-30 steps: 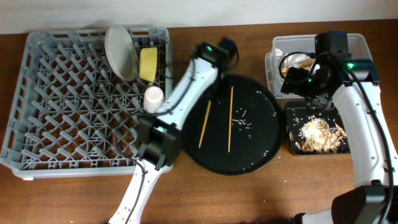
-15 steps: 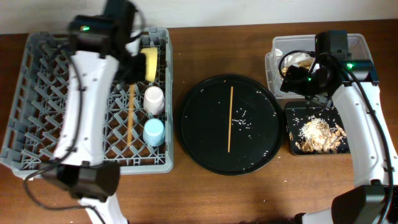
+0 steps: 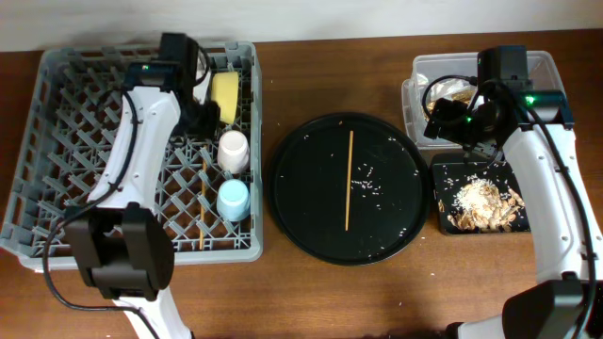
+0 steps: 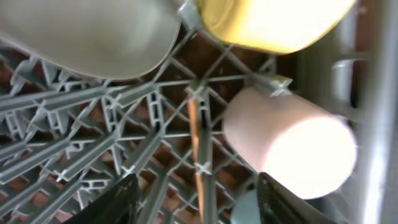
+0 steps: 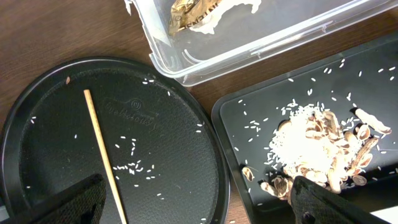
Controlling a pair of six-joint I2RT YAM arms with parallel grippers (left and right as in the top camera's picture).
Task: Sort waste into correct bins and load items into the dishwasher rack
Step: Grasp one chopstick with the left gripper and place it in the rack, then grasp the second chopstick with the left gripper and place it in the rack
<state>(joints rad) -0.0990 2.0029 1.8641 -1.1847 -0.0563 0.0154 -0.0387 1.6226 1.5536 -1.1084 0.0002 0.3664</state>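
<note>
The grey dishwasher rack (image 3: 85, 179) holds the yellow bowl (image 3: 224, 94), pink cup (image 3: 233, 149), blue cup (image 3: 233, 200) and one chopstick (image 3: 201, 202). My left gripper (image 3: 200, 118) hovers open over the rack's right side. In the left wrist view that chopstick (image 4: 194, 124) lies on the lattice between the spread jaws (image 4: 196, 205), below the plate (image 4: 87, 31) and next to the pink cup (image 4: 292, 149). A second chopstick (image 3: 349, 179) lies on the round black tray (image 3: 311, 207). My right gripper (image 3: 462, 127) is open and holds nothing, above the bins.
The clear tub (image 3: 528, 66) at the back right holds crumpled paper with a brown wrapper (image 5: 193, 12). The shallow black tray (image 3: 443, 179) in front of it holds food scraps (image 3: 480, 200). Rice grains (image 5: 134, 167) dot the round tray.
One chopstick went from the round tray into the rack. My left gripper carried it there, opened and let it drop onto the lattice. The right arm has not moved.
</note>
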